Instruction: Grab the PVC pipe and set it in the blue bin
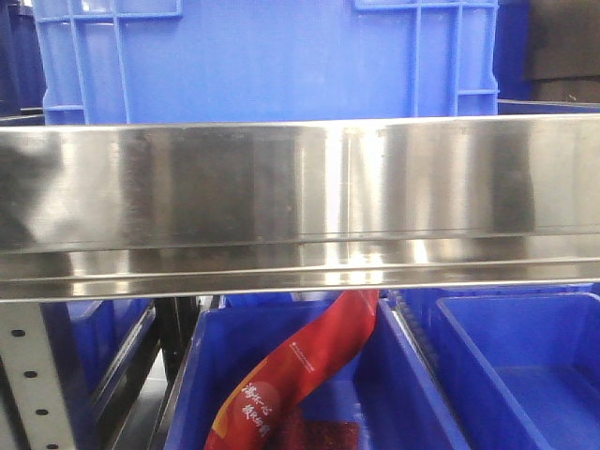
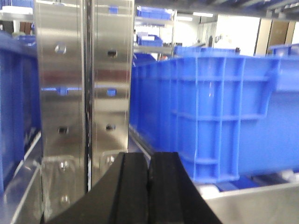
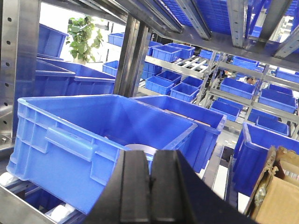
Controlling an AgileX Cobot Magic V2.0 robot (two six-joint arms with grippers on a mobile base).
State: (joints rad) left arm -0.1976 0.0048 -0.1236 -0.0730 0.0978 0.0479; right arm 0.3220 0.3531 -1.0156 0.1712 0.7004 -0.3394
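The polished stainless-steel shelf rail (image 1: 300, 202) spans the full width of the front-facing view. A large blue plastic crate (image 1: 267, 61) stands on the level above the rail. Below the rail, open blue plastic bins (image 1: 525, 361) sit side by side; one holds a red printed bag (image 1: 300, 370) leaning diagonally against its rim.

In the left wrist view, a perforated steel upright post (image 2: 84, 93) stands directly ahead, with a ribbed blue plastic crate (image 2: 219, 112) just to its right. The left gripper (image 2: 149, 186) points at the post; its black jaws are pressed together with nothing between them.

In the right wrist view, an open blue plastic bin (image 3: 98, 140) lies just below the right gripper (image 3: 149, 186). A pale grey curved PVC pipe (image 3: 140, 148) rests inside this bin, partly hidden behind the jaws. The right jaws are closed against each other and empty.

A brown cardboard box (image 3: 275, 191) occupies the lower right corner.
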